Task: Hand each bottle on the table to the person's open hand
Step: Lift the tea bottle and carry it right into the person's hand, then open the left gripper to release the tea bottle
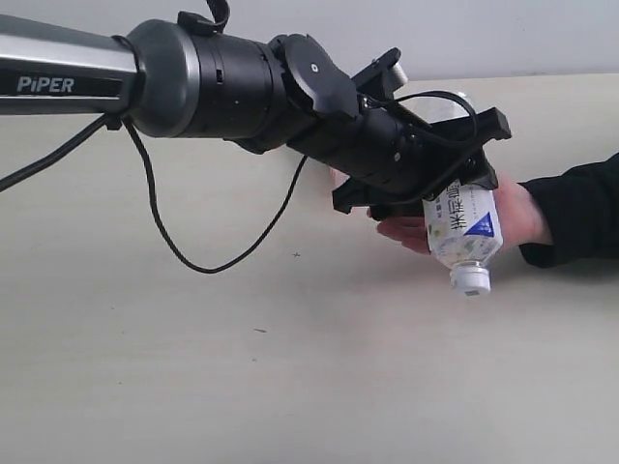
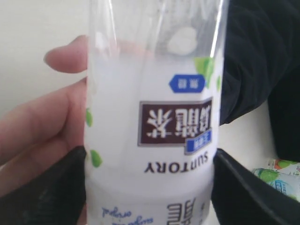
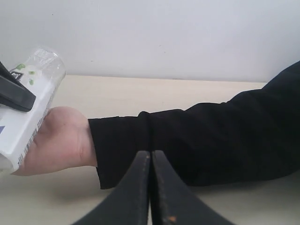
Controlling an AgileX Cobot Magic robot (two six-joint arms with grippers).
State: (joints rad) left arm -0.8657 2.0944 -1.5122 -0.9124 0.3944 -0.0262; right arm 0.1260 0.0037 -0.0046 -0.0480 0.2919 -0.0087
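I see my left pincer (image 1: 455,184) pinching the clear plastic white-blue-labelled bottle (image 1: 462,232), cap slanting down, against the bare open hand (image 1: 520,215); right pincer (image 3: 151,187) pressed together.

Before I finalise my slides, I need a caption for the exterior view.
Left robot hand holds the white-blue bottle, cap down, at the person's open hand over the table.

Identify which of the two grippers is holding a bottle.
The left gripper: its jaws clamp the white-blue bottle at the person's hand; the right gripper is shut on nothing.
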